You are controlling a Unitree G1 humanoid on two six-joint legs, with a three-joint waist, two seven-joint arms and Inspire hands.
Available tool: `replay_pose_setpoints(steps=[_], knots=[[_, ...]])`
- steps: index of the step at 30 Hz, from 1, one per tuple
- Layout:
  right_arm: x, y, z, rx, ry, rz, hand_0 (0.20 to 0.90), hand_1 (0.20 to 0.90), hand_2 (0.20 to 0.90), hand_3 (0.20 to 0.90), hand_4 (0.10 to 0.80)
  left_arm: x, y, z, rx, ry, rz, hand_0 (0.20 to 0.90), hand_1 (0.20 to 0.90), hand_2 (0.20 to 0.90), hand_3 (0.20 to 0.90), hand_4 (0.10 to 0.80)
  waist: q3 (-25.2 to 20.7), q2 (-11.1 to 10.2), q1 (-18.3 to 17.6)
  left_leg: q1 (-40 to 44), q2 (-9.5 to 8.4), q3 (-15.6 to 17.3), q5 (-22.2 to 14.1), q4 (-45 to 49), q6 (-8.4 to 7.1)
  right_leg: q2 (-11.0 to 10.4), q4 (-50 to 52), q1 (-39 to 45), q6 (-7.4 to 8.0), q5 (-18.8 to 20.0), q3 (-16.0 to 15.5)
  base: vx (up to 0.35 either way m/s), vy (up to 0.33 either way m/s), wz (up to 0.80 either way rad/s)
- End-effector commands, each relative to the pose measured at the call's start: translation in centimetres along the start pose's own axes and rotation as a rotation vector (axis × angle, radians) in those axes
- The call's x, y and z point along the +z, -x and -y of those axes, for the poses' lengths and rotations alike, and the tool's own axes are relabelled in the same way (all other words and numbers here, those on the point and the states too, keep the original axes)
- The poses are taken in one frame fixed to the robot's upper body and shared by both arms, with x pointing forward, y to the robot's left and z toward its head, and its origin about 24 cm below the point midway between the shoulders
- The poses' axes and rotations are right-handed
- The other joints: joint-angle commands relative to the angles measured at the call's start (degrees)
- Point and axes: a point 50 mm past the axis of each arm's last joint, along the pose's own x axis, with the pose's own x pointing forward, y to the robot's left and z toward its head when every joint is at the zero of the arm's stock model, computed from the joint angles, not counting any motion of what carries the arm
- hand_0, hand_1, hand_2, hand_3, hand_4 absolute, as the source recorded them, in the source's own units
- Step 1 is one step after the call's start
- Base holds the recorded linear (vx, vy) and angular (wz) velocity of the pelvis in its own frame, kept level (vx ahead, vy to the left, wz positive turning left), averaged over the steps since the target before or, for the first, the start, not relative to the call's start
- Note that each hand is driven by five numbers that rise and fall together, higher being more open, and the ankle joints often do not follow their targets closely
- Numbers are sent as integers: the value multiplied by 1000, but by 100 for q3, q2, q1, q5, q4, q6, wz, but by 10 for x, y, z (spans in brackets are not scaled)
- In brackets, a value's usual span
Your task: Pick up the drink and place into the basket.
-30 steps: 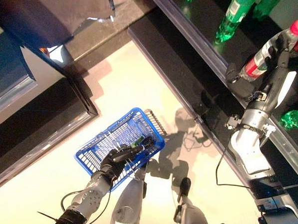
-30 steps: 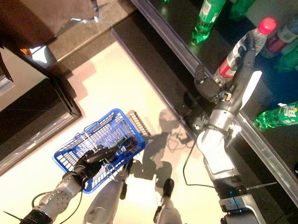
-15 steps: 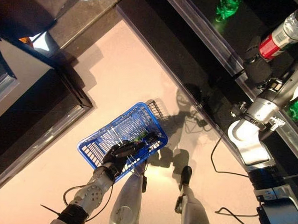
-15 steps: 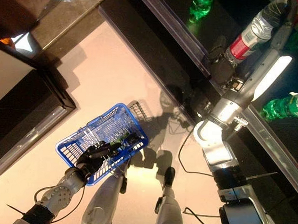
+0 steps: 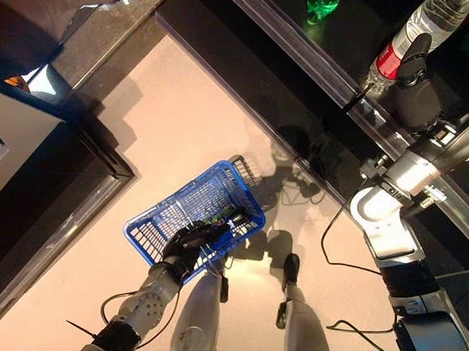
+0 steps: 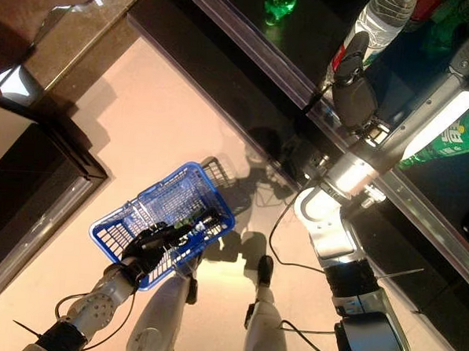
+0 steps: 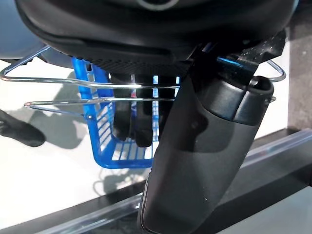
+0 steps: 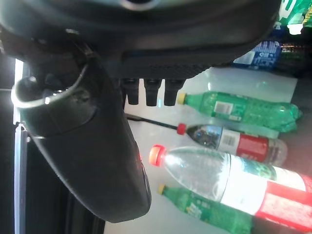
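Observation:
The drink is a clear bottle with a red label and a red cap (image 5: 398, 46), standing on the dark shelf at the upper right. It also shows in the right wrist view (image 8: 229, 180). My right hand (image 5: 418, 99) is right beside it, open, with the thumb (image 8: 87, 146) to one side and the fingers straight. I cannot tell if it touches the bottle. My left hand (image 5: 185, 248) is shut on the thin wire handles (image 7: 73, 80) of the blue basket (image 5: 181, 212), which hangs low in front at the left. A dark and green thing (image 5: 219, 219) lies in the basket.
Green bottles (image 6: 279, 1) (image 6: 457, 132) and another red-labelled bottle (image 8: 229, 139) stand on the shelf around the drink. The shelf's metal edge (image 5: 303, 61) runs diagonally across the upper right. A dark cabinet (image 5: 61, 182) stands at the left, with pale floor (image 5: 198, 126) between them.
The whole picture has shifted, so the camera has moved. My right hand stays by the red-labelled bottle. The blue basket still hangs from my left hand.

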Motion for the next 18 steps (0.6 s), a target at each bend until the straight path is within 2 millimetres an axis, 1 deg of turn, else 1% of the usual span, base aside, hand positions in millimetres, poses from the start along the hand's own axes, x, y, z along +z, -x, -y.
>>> replay_pose_setpoints(steps=[1,6,11,18], knots=[[38,-43,-12,30,-191,168,900,900,900,900,800,39,17,41,-230,80,231,300,300,300,200,100,-127,180,-21,-22,8,-178,-622,698,-257,-104,509,-549,-245,239,-219,35,13,-1],[27,-46,-17,74,-169,108,900,900,900,900,800,39,15,42,-232,78,228,300,300,300,200,100,-127,222,6,-48,-27,-172,-630,700,-226,-130,587,-649,-249,244,-270,23,4,0],[19,-56,-19,102,-158,61,900,900,900,900,800,38,14,43,-237,74,224,300,300,300,200,100,-127,263,25,-101,-55,-156,-637,679,-195,-162,633,-779,-234,272,-305,35,-1,1],[15,-74,-17,50,-155,38,900,900,900,900,800,38,14,44,-240,65,214,300,300,300,200,100,-127,304,56,-198,-84,-151,-655,656,-160,-197,677,-984,-199,328,-295,33,-10,1]])
